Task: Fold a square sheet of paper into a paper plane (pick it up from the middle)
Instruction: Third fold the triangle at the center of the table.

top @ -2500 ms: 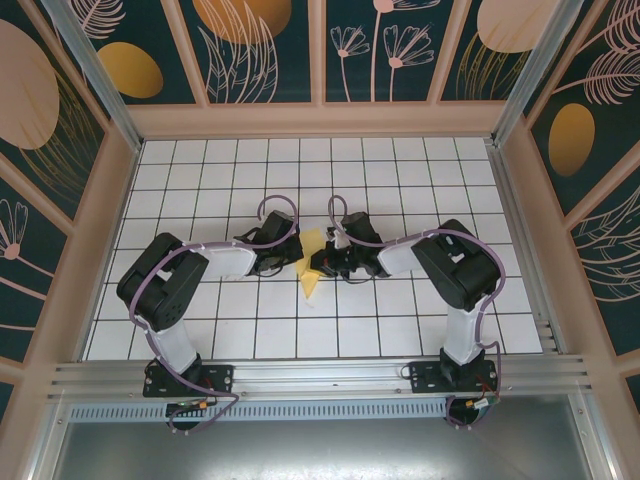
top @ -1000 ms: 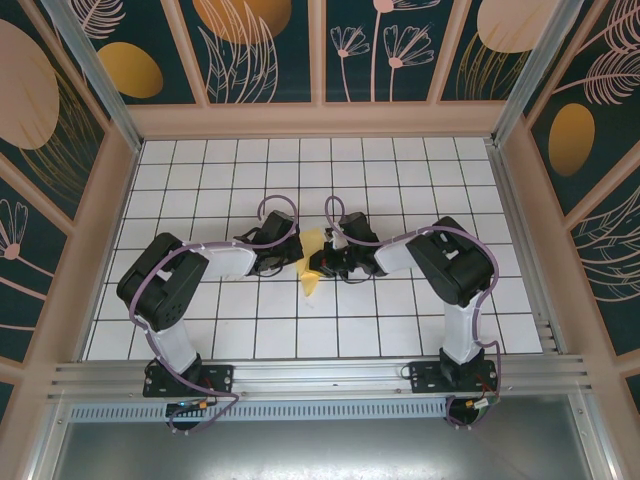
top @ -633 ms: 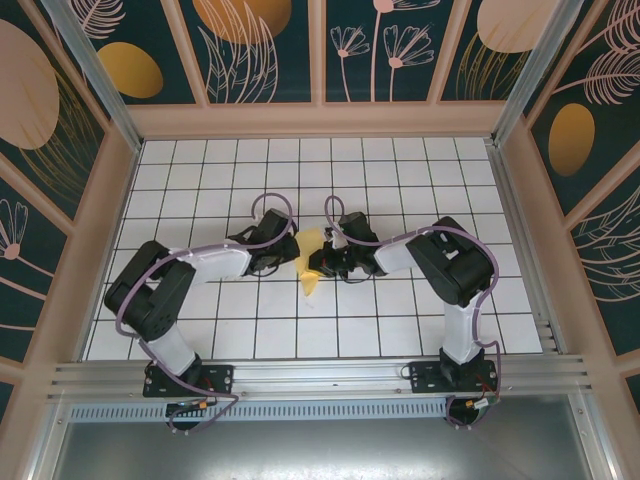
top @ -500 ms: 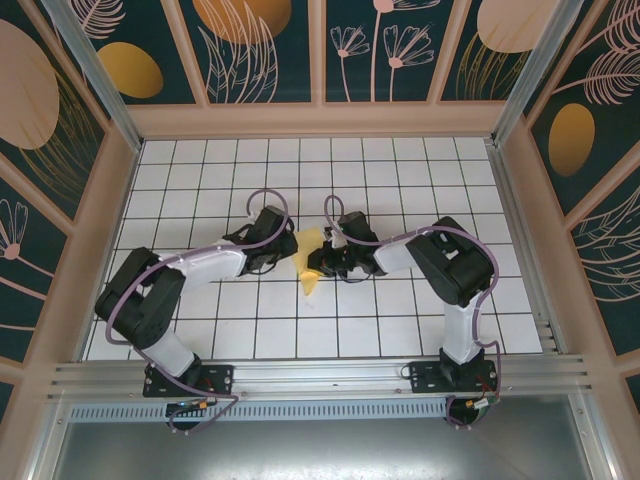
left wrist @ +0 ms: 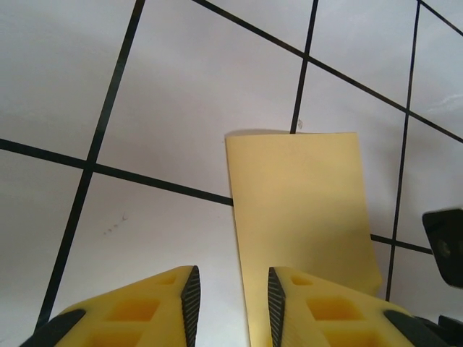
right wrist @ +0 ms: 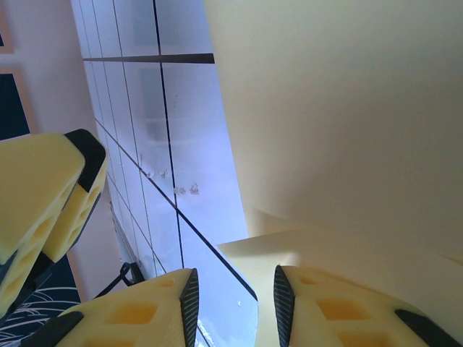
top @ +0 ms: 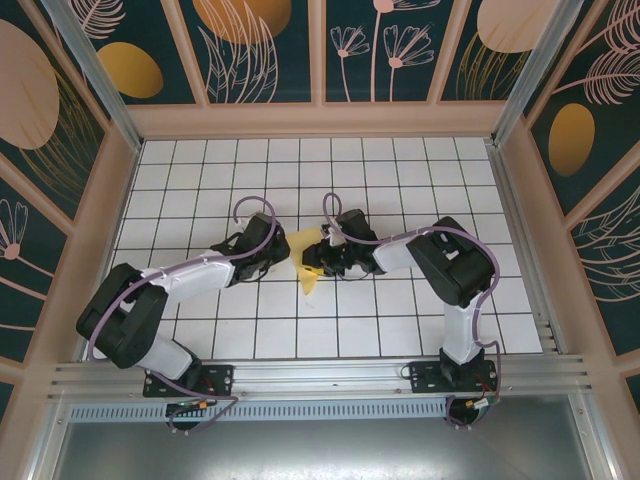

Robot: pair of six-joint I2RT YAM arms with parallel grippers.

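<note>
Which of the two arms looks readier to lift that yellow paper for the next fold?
Right, probably. A raised flap of the yellow paper reaches the right gripper's open jaws; the left gripper faces paper lying flat.

No legible text, label, brand mark, number or sign can be read on the sheet of paper point(top: 312, 262), the tiled tabletop point(top: 400, 330) or the patterned wall panels point(top: 270, 50).

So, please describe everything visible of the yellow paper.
The yellow paper is thin and matte, folded into overlapping layers with straight edges and a point toward the near side. It lies on the white tiled table between the left gripper and the right gripper, both open; whether they touch it is unclear.
</note>
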